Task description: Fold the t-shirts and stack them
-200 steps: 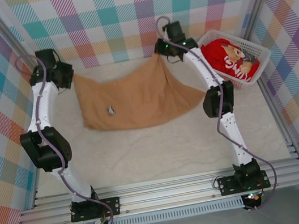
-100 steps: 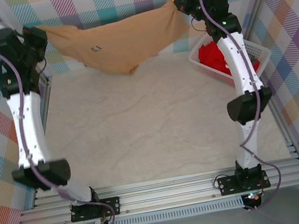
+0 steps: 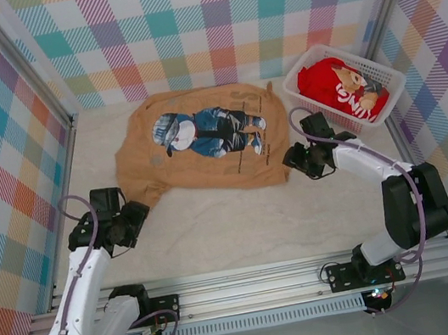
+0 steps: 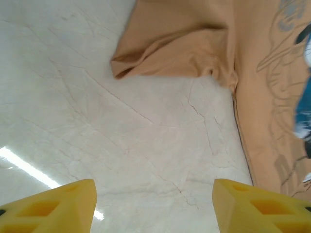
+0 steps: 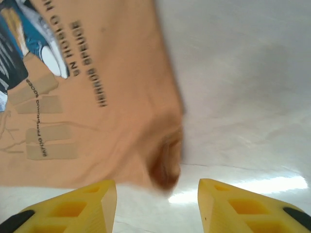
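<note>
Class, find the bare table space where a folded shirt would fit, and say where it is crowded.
Free: the wide strip of table between the tan t-shirt and the arm bases, flanked by the left tool and right tool. Crowded: the far right corner, where the basket holds the red t-shirt.

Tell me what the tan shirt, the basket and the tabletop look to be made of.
Tan shirt: soft cloth, likely cotton, matte; it lies in wrinkles and folds.
Basket: apparently white plastic, with rigid slotted walls.
Tabletop: hard, smooth, pale with fine stone-like veins; it mirrors a light, so possibly laminate or stone.
</note>
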You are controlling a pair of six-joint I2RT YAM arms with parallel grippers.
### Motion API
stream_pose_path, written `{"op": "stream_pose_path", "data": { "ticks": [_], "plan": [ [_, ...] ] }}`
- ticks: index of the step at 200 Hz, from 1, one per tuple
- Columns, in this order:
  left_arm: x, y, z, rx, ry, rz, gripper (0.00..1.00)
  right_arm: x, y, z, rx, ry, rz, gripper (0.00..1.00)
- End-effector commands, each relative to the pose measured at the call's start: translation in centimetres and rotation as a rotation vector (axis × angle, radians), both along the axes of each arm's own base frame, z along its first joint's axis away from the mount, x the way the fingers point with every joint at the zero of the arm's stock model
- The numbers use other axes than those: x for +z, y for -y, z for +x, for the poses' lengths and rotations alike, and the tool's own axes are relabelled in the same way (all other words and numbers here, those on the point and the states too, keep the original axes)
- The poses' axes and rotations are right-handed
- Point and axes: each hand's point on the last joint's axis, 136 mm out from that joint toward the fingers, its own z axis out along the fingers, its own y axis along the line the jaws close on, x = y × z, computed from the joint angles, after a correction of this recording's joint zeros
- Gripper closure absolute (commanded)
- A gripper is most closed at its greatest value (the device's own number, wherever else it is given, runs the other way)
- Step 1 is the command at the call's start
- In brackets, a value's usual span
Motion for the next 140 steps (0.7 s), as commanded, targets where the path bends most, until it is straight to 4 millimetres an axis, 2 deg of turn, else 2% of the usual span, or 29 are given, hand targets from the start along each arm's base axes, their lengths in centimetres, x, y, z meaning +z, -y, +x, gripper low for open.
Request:
{"op": "stream_pose_path", "data": {
  "ticks": [1,19,30,43,54,69,86,112,140],
  "plan": [
    [2.4,-1.5,0.7,0.04,-0.002,0.054,0.36,4.2,0.6,1.8,-0.046,0.127,-0.013,0.53],
    [1.6,-2.3,2.1,0.05,-0.093,0.051,0.36,4.5,0.1,2.0,-0.033,0.128,-0.017,0.54],
    [1.0,-3.3,3.1,0.066,-0.161,0.06,0.4,4.3,-0.5,2.2,-0.018,0.125,-0.013,0.56],
    [0.8,-4.5,5.0,0.088,-0.179,0.076,0.49,4.1,-1.4,2.4,0.01,0.123,-0.016,0.59],
    [0.2,-5.2,6.6,0.122,-0.193,0.05,0.52,3.7,-1.8,2.5,0.019,0.108,-0.014,0.6],
    [-0.8,-5.1,9.4,0.13,-0.192,-0.019,0.55,3.0,-3.0,2.8,0.041,0.086,0.036,0.62],
    [-1.8,-5.3,11.6,0.115,-0.2,-0.024,0.65,2.2,-3.7,2.6,0.058,0.04,0.045,0.63],
    [-3.6,-6.4,11.8,0.076,-0.275,0.037,0.67,1.2,-3.9,2.1,0.065,0.002,0.057,0.62],
    [-6.6,-5.4,9.5,0.037,-0.41,-0.001,0.67,-0.7,-4.0,1.0,0.068,-0.072,0.057,0.6]
  ]
}}
